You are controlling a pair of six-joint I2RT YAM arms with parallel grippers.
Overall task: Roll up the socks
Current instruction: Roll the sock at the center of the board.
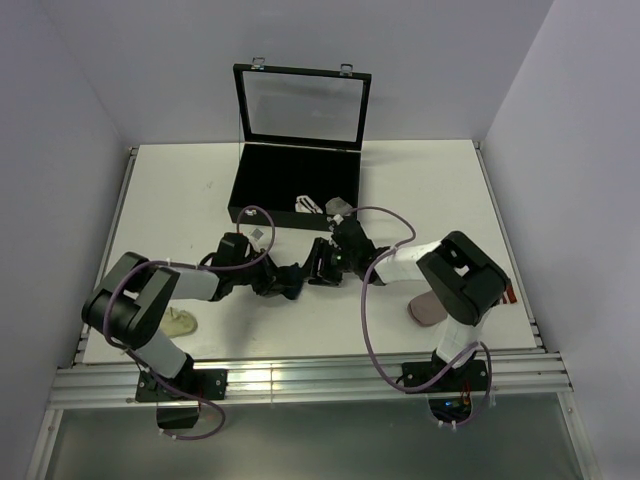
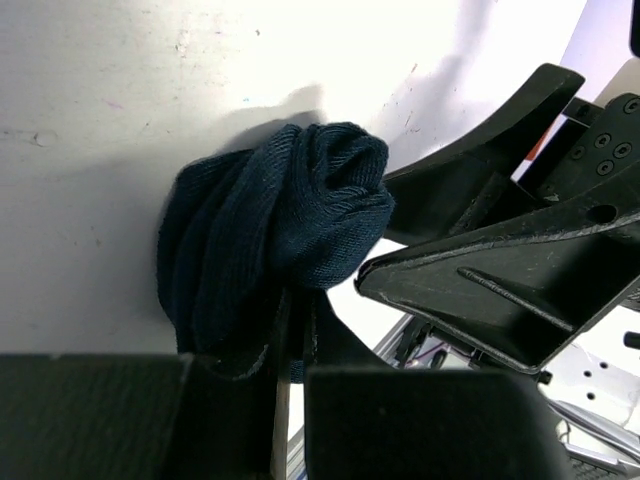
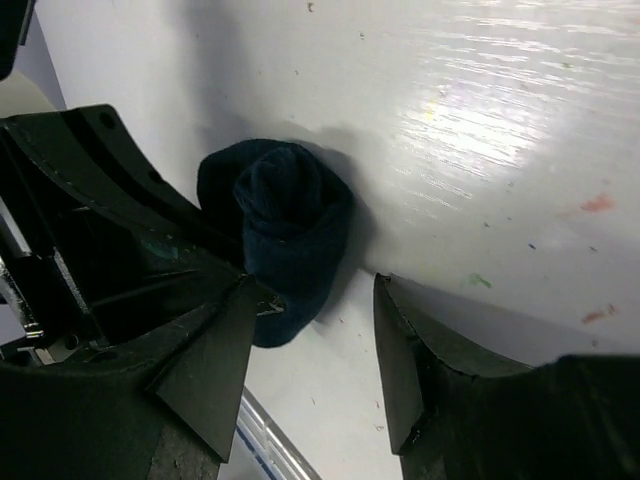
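Note:
A navy sock [image 2: 280, 220], bunched into a rolled bundle, lies on the white table between my two grippers. My left gripper [image 2: 292, 340] reaches it from below in the left wrist view; its jaws stand almost together with a fold of the navy sock pinched between them. My right gripper [image 3: 310, 360] is open, its left finger [image 3: 215, 360] touching the navy sock [image 3: 285, 240], with bare table in the gap. From above, both grippers [image 1: 296, 280] [image 1: 315, 268] meet mid-table and cover the sock. A white striped sock [image 1: 305, 205] and a grey sock [image 1: 337, 207] lie rolled in the black case.
The black case [image 1: 285, 180] stands open at the back with its glass lid [image 1: 300, 105] upright. A pale pink flat piece [image 1: 425, 308] lies by the right arm and a pale yellowish one [image 1: 182, 323] by the left arm. Metal rails [image 1: 300, 378] run along the near edge.

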